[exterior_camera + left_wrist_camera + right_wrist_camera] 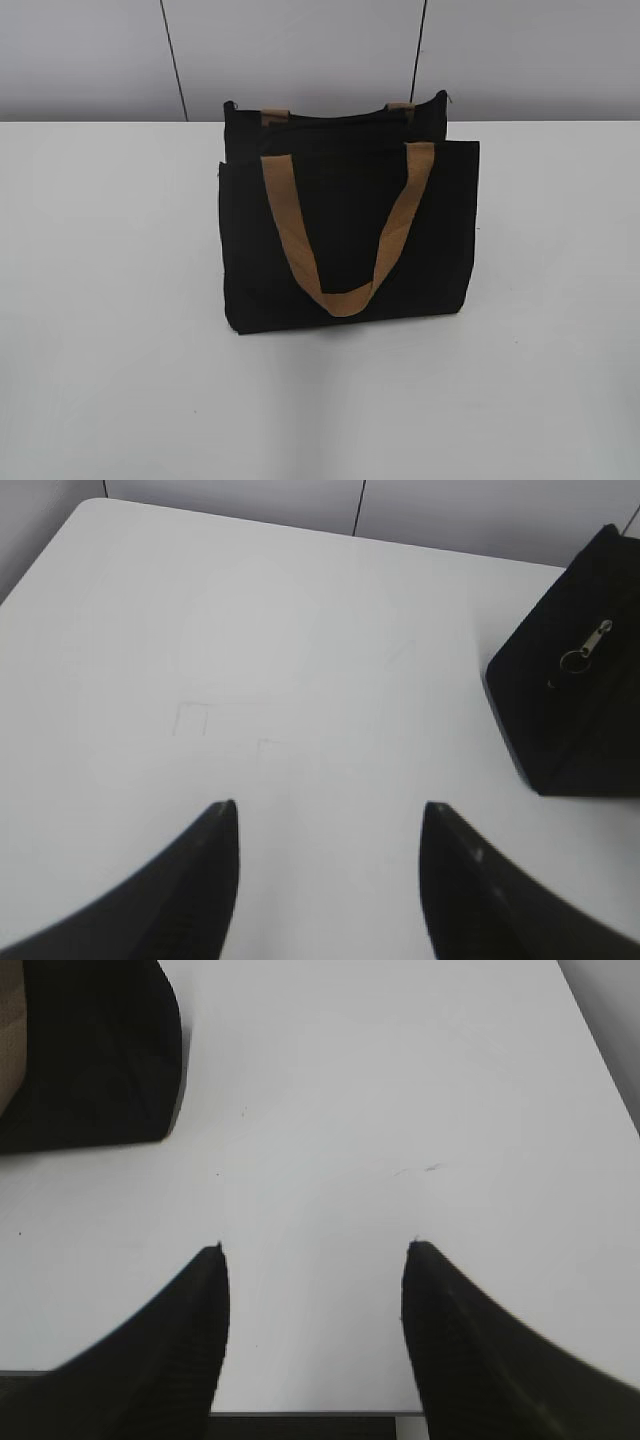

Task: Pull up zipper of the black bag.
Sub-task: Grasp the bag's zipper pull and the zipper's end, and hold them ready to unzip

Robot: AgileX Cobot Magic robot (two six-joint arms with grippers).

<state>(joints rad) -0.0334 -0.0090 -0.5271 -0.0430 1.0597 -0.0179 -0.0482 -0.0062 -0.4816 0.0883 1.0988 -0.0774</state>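
Black bag (345,235) standing upright mid-table, tan strap handle (343,240) drooping over the front panel. Zipper (340,118) running along the top edge at 12 o'clock of the bag; silver pull with ring (588,647) showing at 2 o'clock in the left wrist view, probably at the bag's left end. Left gripper (328,820) spread wide, empty, over bare table (250,660), well apart from the pull. Right gripper (315,1255) likewise released, bag corner (90,1050) at 10 o'clock. Best approach: steady the bag with the right, pinch the ring squarely with the left, draw straight along the seam.
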